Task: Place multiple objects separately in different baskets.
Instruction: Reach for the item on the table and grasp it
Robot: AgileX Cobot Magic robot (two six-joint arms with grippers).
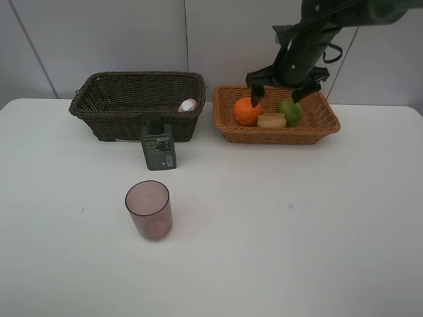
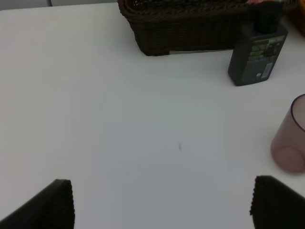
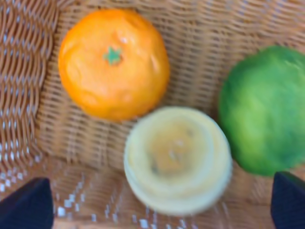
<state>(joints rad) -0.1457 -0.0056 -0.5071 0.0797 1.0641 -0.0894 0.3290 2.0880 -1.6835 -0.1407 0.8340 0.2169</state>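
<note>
The light orange-brown basket (image 1: 281, 136) holds an orange (image 1: 247, 111), a bumpy green citrus (image 1: 290, 111) and a pale yellow round fruit (image 1: 271, 121). My right gripper (image 1: 276, 94) hangs open just above them, with nothing held. Its wrist view shows the orange (image 3: 113, 62), round fruit (image 3: 177, 160) and citrus (image 3: 264, 107) lying on the wicker (image 3: 200, 47) between the spread fingers of the right gripper (image 3: 157, 205). A pink white-capped bottle (image 1: 188, 105) lies in the dark brown basket (image 1: 119, 123). The dark green pump bottle (image 1: 158, 146) and the mauve cup (image 1: 149, 210) stand on the table.
My left gripper (image 2: 167, 205) is open high over bare white table, outside the exterior high view. Ahead of it are the dark basket (image 2: 190, 33), pump bottle (image 2: 257, 55) and cup (image 2: 290, 143). A grey wall runs behind the baskets.
</note>
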